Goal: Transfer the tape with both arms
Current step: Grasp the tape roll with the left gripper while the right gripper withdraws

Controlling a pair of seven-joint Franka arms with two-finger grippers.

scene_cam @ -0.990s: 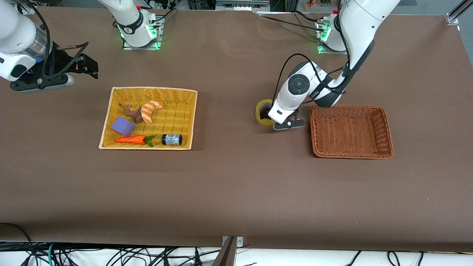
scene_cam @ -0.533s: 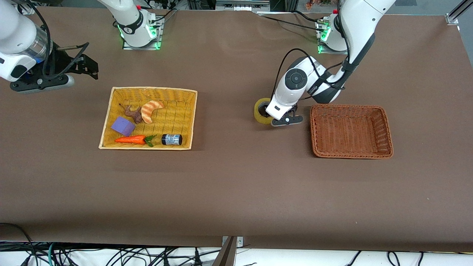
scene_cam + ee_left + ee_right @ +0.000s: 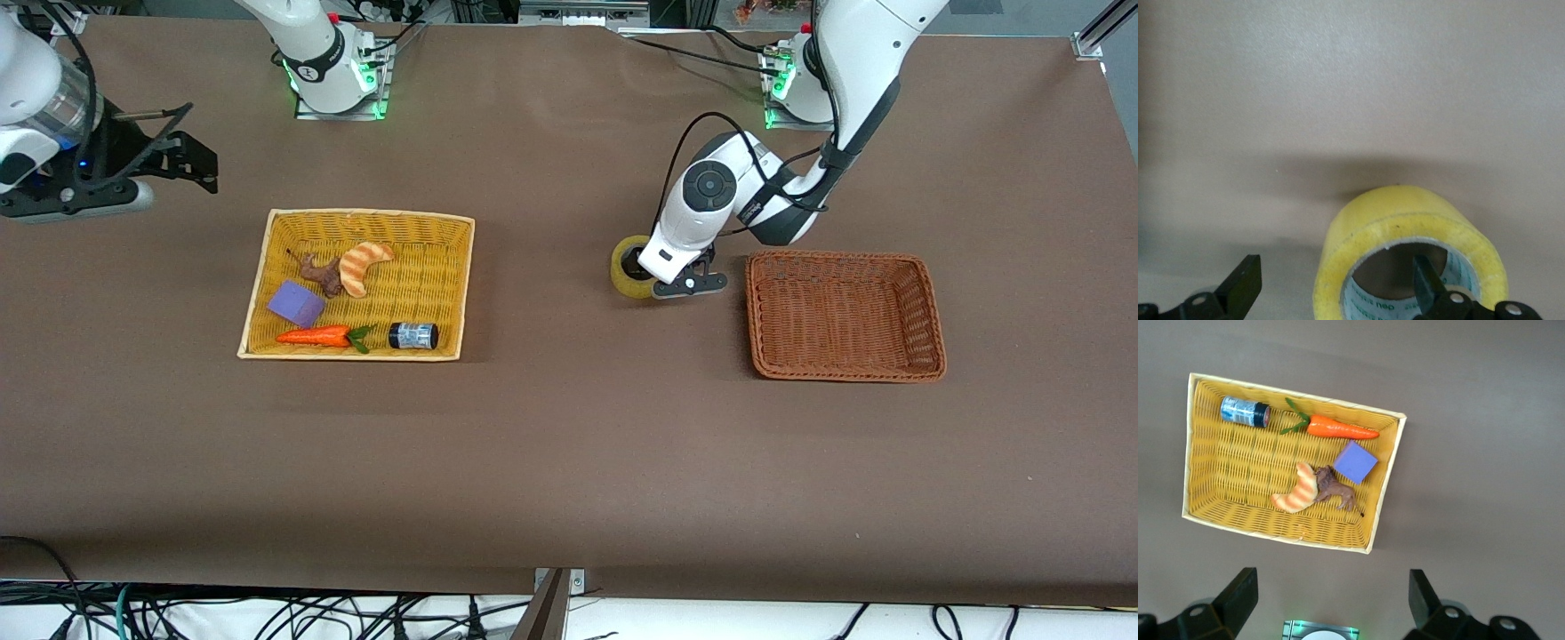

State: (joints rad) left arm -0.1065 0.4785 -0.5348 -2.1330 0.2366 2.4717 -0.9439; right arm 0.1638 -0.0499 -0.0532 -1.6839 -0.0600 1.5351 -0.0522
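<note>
Tape (image 3: 1405,233) on table between baskets: one finger (image 3: 1426,287) of left gripper (image 3: 677,286) inside core, other outside; jaws fully spread, nothing gripped.
Light, rigid, likely slick ring: pinch through the wall. Right gripper (image 3: 1331,603) waits open.

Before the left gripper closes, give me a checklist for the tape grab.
1. Left gripper open: ok.
2. One finger inside the tape roll core, the other outside its wall: ok.
3. Roll resting on the table, beside the brown basket: ok.
4. Brown basket free to receive it: ok.
5. Right gripper open, waiting off to the left of the yellow basket and behind it: ok.
6. Finger depth on the wall: cannot tell.
</note>
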